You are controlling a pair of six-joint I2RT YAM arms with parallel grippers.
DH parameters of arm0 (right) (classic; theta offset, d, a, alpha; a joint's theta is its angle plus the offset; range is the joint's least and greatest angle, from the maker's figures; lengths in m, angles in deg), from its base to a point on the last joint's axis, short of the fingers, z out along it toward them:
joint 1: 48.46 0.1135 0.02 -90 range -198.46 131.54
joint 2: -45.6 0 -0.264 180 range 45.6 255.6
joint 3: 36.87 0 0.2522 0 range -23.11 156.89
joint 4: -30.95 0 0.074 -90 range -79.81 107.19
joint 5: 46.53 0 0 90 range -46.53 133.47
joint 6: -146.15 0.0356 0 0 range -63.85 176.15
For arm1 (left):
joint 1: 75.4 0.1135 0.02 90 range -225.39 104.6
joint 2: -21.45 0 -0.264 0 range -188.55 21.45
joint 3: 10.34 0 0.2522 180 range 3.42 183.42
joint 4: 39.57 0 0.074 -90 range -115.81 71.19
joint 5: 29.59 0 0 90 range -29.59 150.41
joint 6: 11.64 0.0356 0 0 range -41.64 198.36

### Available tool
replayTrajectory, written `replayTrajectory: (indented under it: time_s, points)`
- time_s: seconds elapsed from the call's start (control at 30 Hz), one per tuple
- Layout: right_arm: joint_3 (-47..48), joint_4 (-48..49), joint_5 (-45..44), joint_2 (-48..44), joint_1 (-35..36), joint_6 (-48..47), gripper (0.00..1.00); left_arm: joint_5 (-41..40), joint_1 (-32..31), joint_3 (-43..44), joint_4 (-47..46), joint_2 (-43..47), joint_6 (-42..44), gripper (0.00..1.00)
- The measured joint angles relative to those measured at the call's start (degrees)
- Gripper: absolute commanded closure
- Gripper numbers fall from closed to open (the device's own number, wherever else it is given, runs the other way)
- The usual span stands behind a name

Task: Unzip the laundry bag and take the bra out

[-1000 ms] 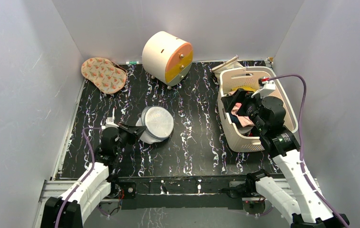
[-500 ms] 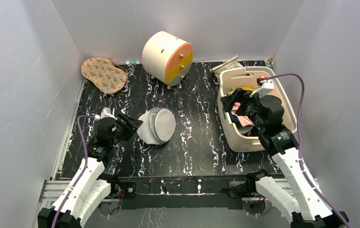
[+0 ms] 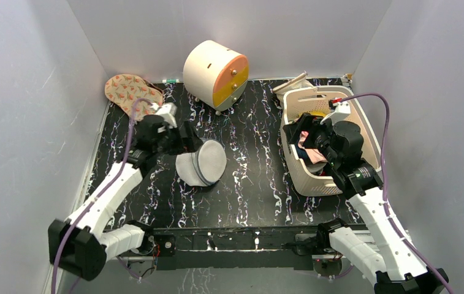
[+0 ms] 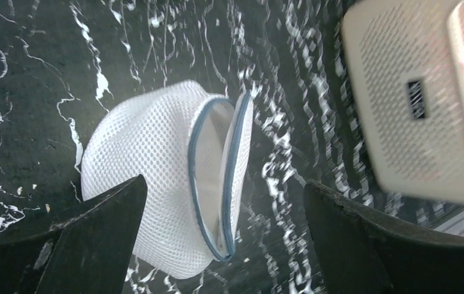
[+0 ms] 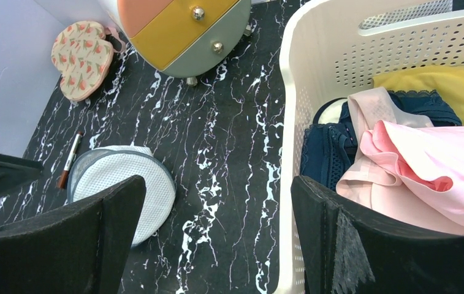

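**Item 1, laundry bag** [image 3: 201, 162]: a white mesh pouch on the black marbled table [image 3: 247, 184], a little toward 9 o'clock from the table's middle. Its blue-grey zipper rim gapes, with one face hinged up. We can't make out the bra inside.

**Item 2, bra** [image 5: 425, 177]: still inside the laundry bag. The pale pink cloth in the cream basket [image 5: 290, 122] at 3 o'clock is other laundry and rests on dark blue clothes [image 5: 324, 153].

**Item 3, left gripper** [image 4: 223, 190]: fingers wide apart and holding nothing, poised at the bag's 10 o'clock. We make out no contact with the mesh.

**Item 4, right gripper** [image 5: 217, 184]: fingers wide apart and empty, over the basket's 9 o'clock side.

**Assessment:** we judge the unzipping done, with the removal of the bra still left. To keep the right gripper clear, we would raise it straight up before swinging it toward 6 o'clock, so no fingertip snags the loose pink fabric or the basket wall. We would reach the left gripper into the bag for the bra without nudging the open flap.
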Motion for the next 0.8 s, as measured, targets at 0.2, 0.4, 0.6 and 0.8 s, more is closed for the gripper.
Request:
replayTrajectory:
  time_s: [0.2,0.4,0.6,0.8]
  points:
    - [0.0,0.0,0.1,0.1,0.0,0.0,0.12,-6.3,-9.8,5.7,6.1,-12.0,9.0,0.13]
    - [0.0,-0.1,0.1,0.0,0.0,0.0,0.12,-9.7,-9.3,4.5,7.4,-15.3,9.1,0.62]
    - [0.0,-0.5,-0.3,-1.3,0.0,0.0,0.11,-0.7,-1.2,-7.3,-2.9,-11.8,-0.9,0.89]
    - [0.0,-0.4,-0.2,-2.1,0.0,0.1,0.11,7.7,2.1,-16.3,-13.7,-11.9,-11.7,0.93]
